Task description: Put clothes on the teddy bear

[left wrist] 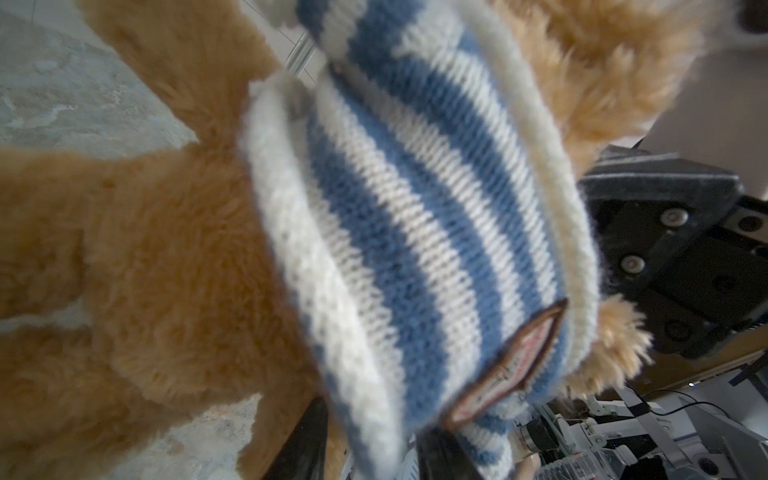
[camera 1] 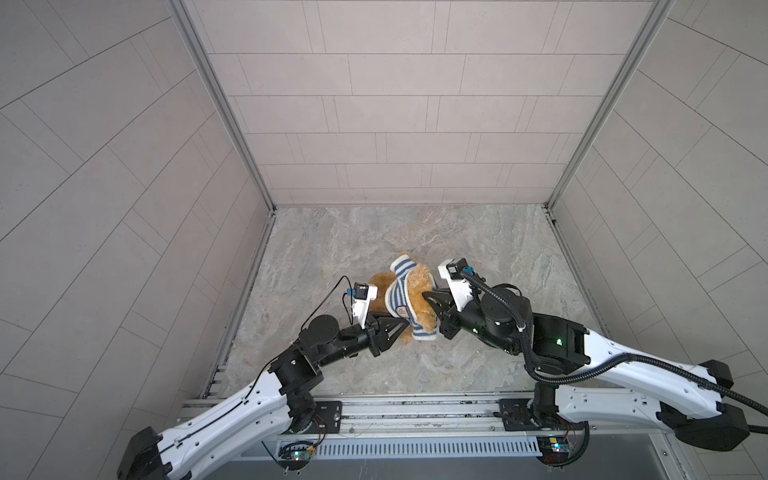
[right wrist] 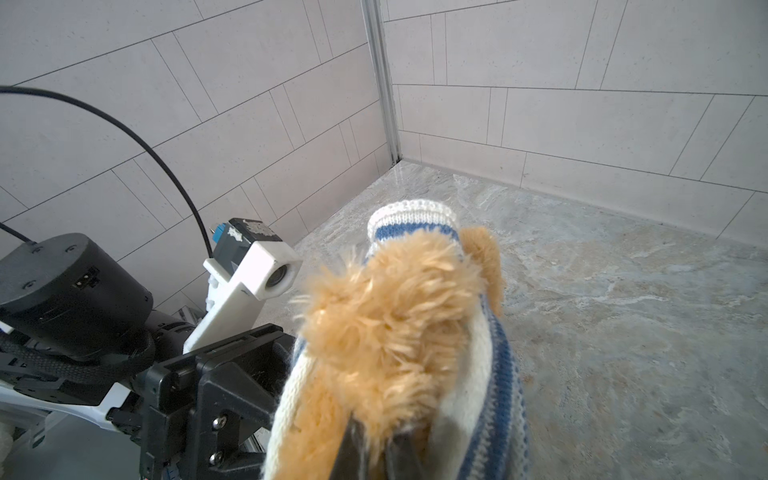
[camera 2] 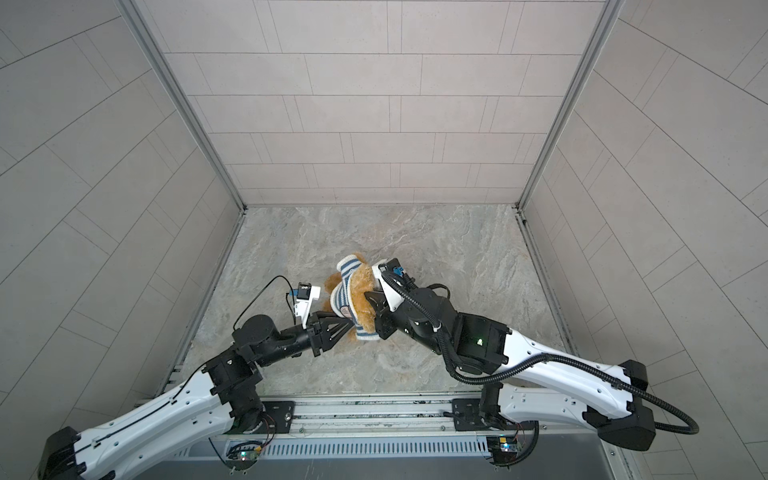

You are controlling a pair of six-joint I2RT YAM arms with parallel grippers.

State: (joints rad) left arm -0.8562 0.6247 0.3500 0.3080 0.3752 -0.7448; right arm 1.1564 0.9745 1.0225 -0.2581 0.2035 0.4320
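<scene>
Tiled walls (camera 1: pixel 374 104) box in a marbled grey surface (camera 1: pixel 478 249) that carries only the bear (camera 1: pixel 419 286), near its middle. In both top views the bear lies crosswise between my arms. What I take for its head points at my right jaws and its legs at my left arm, and the shirt (camera 1: pixel 395 295) is bunched round its middle. My right jaws are shut in the fur. My left jaws meet the hem on the bear's opposite side, just beside the badge (camera 1: pixel 401 311).

In the left wrist view, the shirt (left wrist: pixel 415 228) fills the frame. Its hem sits between my fingers (left wrist: pixel 303 440), with the jaws part-closed on the knit. Bare fur of the bear (left wrist: pixel 166 249) lies beyond the hem.

In the right wrist view, my fingers (right wrist: pixel 353 449) pinch the bear (right wrist: pixel 386 332), with a striped cuff (right wrist: pixel 411 220) past it.

I judge the hem must travel along the bear's length toward the legs. My left arm would pull while my right anchors. Only my own arms crowd the bear.
</scene>
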